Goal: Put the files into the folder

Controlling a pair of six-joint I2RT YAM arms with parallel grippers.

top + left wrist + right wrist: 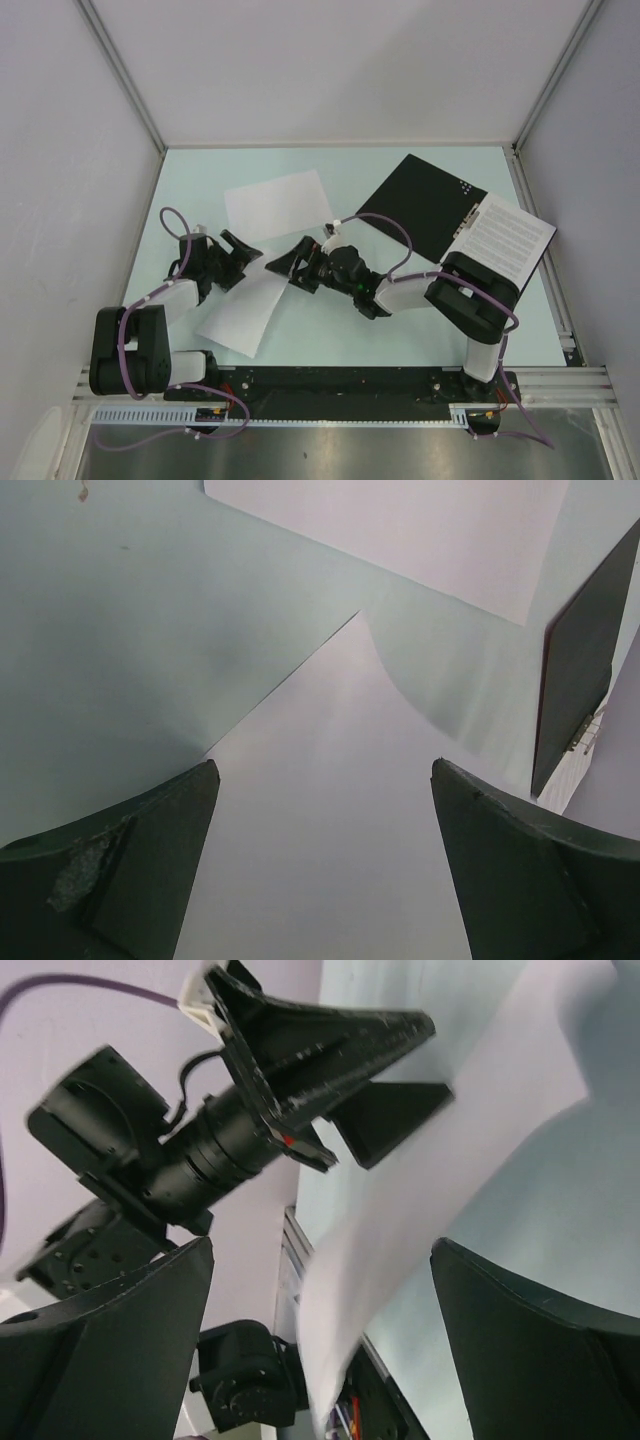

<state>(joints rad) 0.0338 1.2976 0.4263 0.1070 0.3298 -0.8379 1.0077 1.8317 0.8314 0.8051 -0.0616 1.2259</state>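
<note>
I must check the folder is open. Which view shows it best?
Top external: the folder lies open, black inside up, a printed sheet on its right half. Left wrist shows only a dark flap at the edge; right wrist shows nothing of it.

The folder (420, 205) is lying open at the far right of the desk (330, 342), showing its black, white-dotted inside. A printed sheet (510, 238) is lying on its right side. One blank sheet (278, 203) is lying flat left of the folder, and another blank sheet (235, 318) is lying nearer the front.

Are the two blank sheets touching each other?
Apart. The left wrist view shows bare table between the corner of the near sheet and the edge of the far sheet.
</note>
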